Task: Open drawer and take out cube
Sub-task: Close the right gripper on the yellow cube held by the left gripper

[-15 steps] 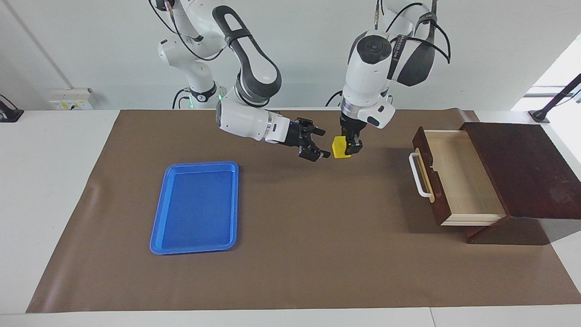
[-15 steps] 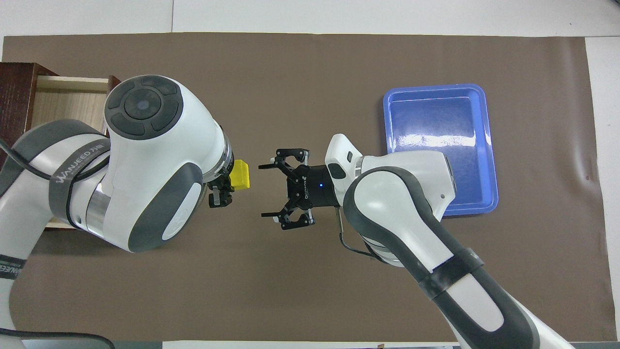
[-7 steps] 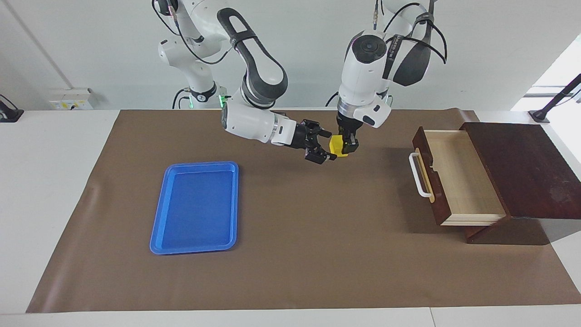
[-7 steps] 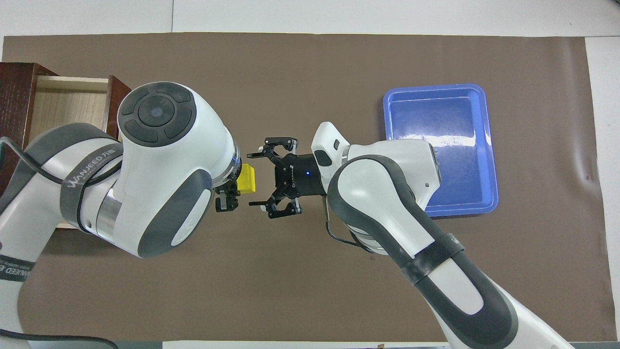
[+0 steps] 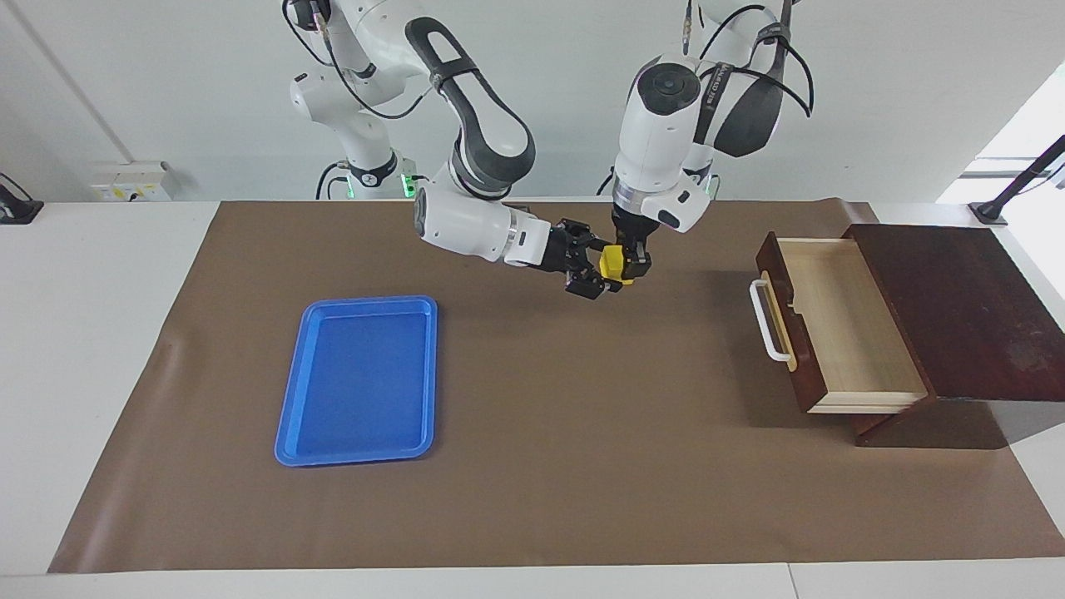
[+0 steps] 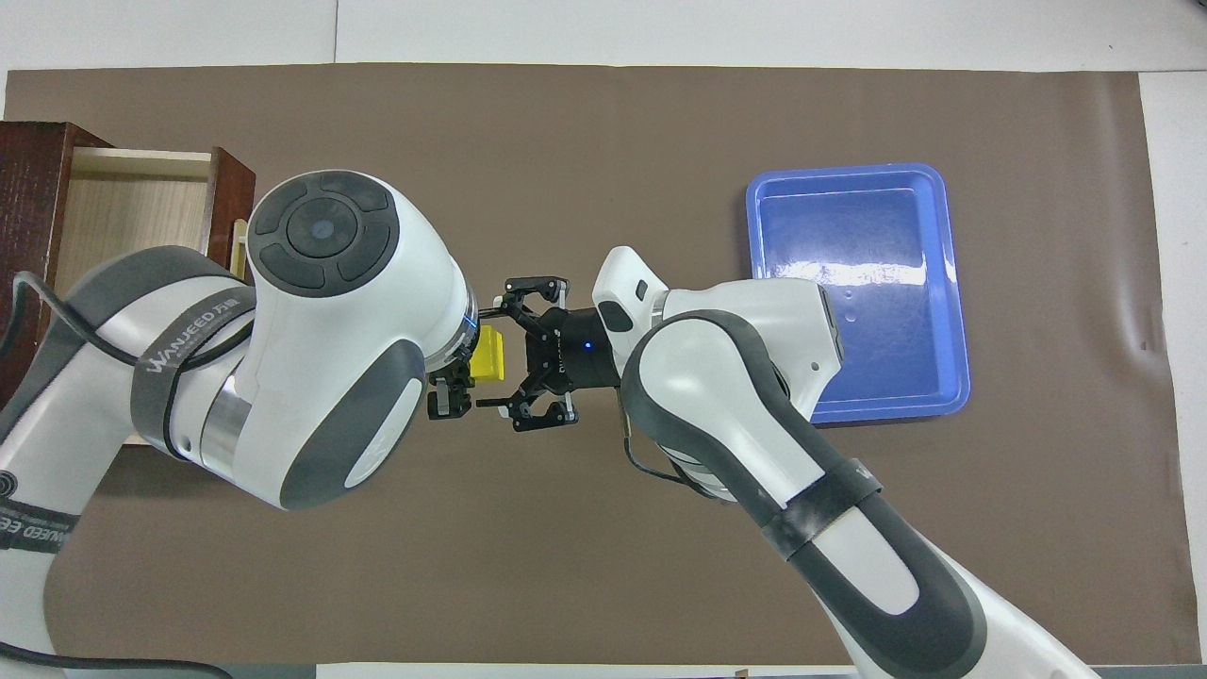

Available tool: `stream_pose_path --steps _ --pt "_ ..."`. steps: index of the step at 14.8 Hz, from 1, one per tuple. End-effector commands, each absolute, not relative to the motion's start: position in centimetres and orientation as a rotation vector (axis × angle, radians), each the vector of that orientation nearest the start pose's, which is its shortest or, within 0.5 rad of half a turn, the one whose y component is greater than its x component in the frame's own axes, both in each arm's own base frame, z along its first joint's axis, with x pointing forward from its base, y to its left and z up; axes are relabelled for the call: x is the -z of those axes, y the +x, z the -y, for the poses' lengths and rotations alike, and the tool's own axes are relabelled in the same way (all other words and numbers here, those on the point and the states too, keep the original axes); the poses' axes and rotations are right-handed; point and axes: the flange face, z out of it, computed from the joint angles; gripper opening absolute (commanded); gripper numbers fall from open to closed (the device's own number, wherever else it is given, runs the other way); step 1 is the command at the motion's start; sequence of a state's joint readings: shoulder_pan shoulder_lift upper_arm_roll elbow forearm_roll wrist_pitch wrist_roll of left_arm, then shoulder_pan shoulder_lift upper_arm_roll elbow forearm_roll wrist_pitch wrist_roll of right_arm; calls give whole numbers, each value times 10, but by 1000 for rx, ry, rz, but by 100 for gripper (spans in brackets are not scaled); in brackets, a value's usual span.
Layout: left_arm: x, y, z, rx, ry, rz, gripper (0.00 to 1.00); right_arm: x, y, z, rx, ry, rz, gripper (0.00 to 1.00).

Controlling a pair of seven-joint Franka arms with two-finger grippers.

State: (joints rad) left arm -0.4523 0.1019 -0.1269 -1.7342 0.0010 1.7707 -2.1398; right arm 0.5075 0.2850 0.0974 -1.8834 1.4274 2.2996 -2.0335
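The small yellow cube [image 5: 611, 264] [image 6: 489, 356] hangs in the air over the brown mat, near the middle of the table. My left gripper [image 5: 626, 268] points down and is shut on it. My right gripper [image 5: 601, 269] [image 6: 487, 356] reaches in sideways and is open, one finger on each side of the cube. I cannot tell if those fingers touch it. The drawer [image 5: 840, 324] [image 6: 123, 207] of the dark wooden box stands pulled out at the left arm's end. Its pale inside shows nothing in it, and its white handle [image 5: 770, 320] faces the table's middle.
A blue tray [image 5: 358, 378] [image 6: 853, 283] lies flat on the brown mat [image 5: 582, 466] toward the right arm's end, with nothing in it. The dark box top [image 5: 957, 308] lies level beside the drawer.
The right gripper has moved toward the cube until its fingers straddle it and has begun to narrow. The left gripper with the cube has shifted slightly toward the right arm.
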Motion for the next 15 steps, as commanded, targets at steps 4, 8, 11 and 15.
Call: stream_pose_path --steps 4,8,11,15 --pt "-510 482 318 -50 -2188 2193 0 -388 524 -382 982 -1503 1585 57" --pt "-510 482 318 -50 -2188 2193 0 -384 524 -378 976 -1514 1579 12" --pt "-510 482 318 -50 -2188 2193 0 -384 525 -378 975 -1518 1576 0" --pt "-512 483 317 -49 -2189 2197 0 -387 528 -375 984 -1519 1577 0"
